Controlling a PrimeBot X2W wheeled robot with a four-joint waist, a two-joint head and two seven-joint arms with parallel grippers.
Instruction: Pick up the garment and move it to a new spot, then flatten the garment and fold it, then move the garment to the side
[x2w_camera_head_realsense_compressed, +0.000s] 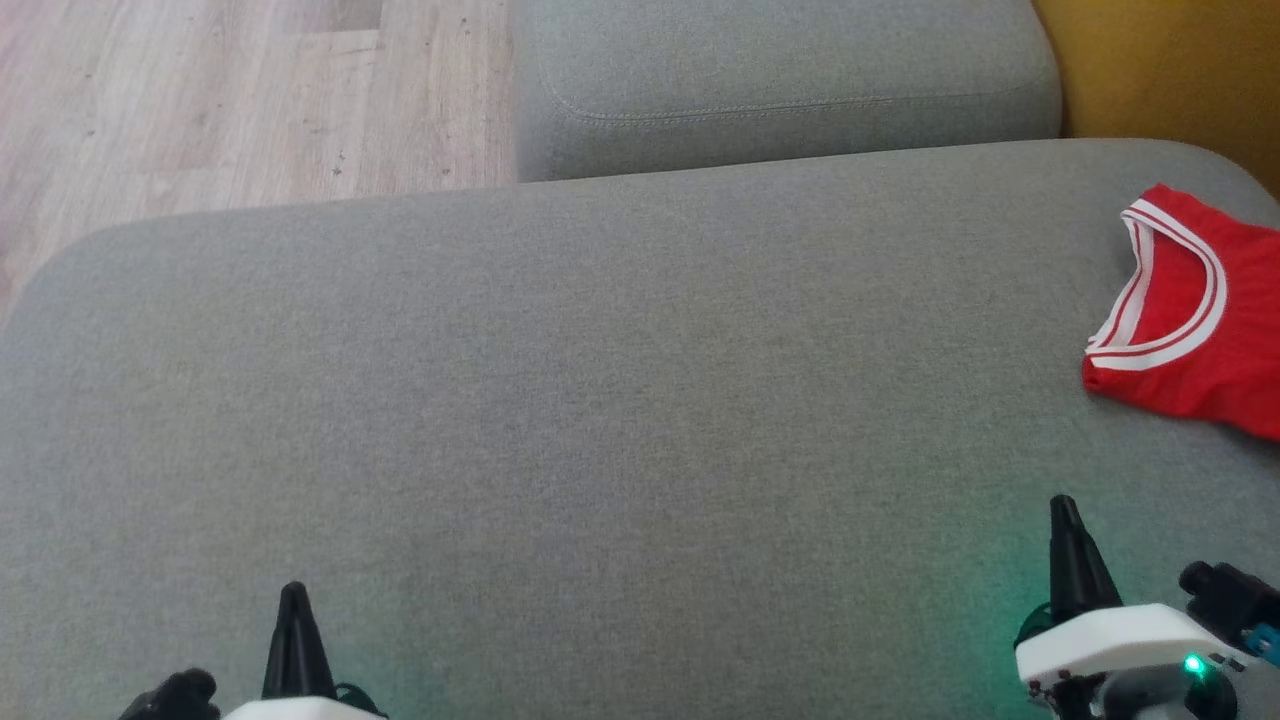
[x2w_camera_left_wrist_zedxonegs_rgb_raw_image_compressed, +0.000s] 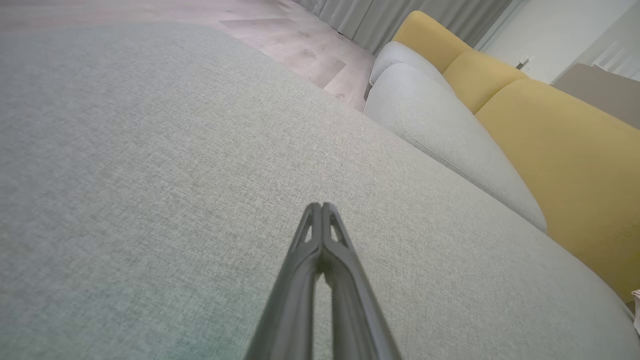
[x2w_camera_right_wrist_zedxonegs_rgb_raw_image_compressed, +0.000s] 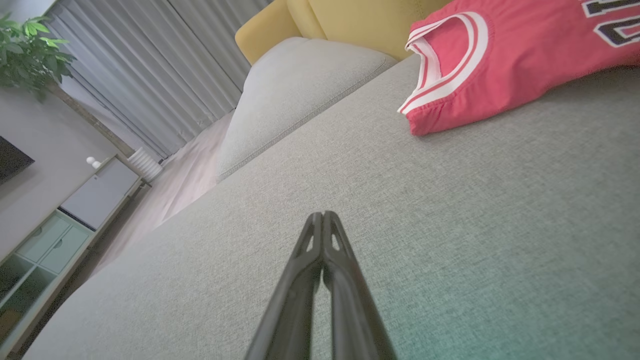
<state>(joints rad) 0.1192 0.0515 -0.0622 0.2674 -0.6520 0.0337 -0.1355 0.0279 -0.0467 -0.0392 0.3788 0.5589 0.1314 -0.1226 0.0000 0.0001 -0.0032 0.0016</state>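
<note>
On cushion (x2w_camera_head_realsense_compressed: 600, 400), right edge: red jersey (x2w_camera_head_realsense_compressed: 1215, 385) | dark numerals (x2w_camera_right_wrist_zedxonegs_rgb_raw_image_compressed: 607, 31) cropped, unreadable

Broad grey cushion (x2w_camera_head_realsense_compressed: 600, 400) open for passage; red garment (x2w_camera_head_realsense_compressed: 1190, 320) lies far right, yellow backrest (x2w_camera_head_realsense_compressed: 1170, 60) beyond

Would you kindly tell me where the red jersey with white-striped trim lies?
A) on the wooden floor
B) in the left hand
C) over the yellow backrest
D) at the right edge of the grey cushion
D: the red jersey with white-striped trim rests on the large grey fabric cushion near its right edge, beyond the shut, empty right hand.
</note>
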